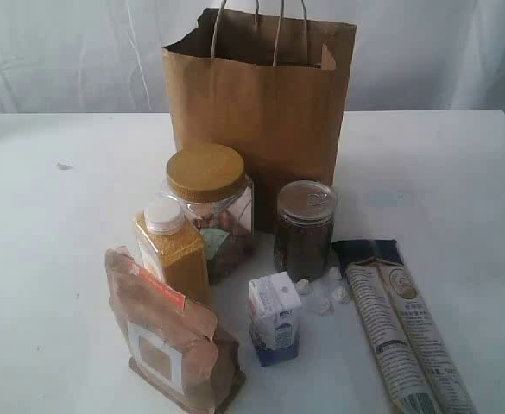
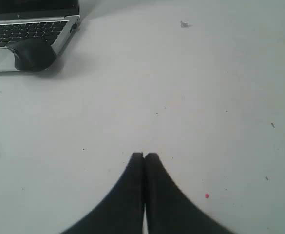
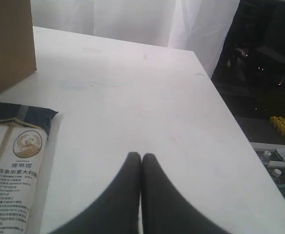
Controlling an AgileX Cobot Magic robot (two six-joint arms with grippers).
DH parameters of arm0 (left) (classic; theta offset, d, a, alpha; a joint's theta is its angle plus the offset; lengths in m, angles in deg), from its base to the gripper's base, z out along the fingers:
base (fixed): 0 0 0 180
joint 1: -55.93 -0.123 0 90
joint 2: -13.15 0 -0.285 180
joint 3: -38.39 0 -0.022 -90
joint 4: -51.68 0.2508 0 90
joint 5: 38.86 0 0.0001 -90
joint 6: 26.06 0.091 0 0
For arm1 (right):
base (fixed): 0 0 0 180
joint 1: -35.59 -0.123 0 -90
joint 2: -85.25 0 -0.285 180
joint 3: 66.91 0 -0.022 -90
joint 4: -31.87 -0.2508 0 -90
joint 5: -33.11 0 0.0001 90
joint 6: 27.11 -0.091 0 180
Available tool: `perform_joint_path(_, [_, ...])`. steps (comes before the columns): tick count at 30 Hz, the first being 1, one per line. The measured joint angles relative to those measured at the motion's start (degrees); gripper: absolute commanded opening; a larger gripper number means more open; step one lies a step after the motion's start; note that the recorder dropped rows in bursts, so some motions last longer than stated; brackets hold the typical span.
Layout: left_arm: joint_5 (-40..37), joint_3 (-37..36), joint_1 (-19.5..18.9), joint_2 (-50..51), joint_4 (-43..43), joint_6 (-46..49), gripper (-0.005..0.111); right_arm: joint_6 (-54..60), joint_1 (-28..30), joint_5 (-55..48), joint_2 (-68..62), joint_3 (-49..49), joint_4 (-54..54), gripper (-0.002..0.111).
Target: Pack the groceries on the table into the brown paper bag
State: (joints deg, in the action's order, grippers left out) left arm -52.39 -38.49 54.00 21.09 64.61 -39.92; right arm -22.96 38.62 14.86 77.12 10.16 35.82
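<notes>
Left end effector (image 2: 144, 156) and right end effector (image 3: 141, 156) are both pinched together, empty, over bare tabletop (image 1: 53, 259). Nothing packed yet. Near row: brown pouch (image 1: 170, 341) left, small carton (image 1: 274, 317) middle, long packet (image 1: 407, 336) lying flat right. Behind them: yellow-grain bottle (image 1: 173, 250), dark jar (image 1: 304, 226), then gold-lidded jar (image 1: 211, 203) just in front of the brown paper bag (image 1: 261, 121), upright, mouth open, farthest. Suggest the right side takes the packet first: spread fingers, grip across its width, lower in clear of the handles.
</notes>
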Motion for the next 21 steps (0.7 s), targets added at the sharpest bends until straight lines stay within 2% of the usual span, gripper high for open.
perform_joint_path(17, [0.0, 0.0, 0.0, 0.0, 0.0, 0.0, 0.000, 0.6, 0.0, 0.0, 0.0, 0.0, 0.8, 0.000])
perform_joint_path(21, [0.0, 0.0, 0.0, 0.0, 0.0, 0.0, 0.000, 12.8, 0.0, 0.6, 0.0, 0.0, 7.4, 0.000])
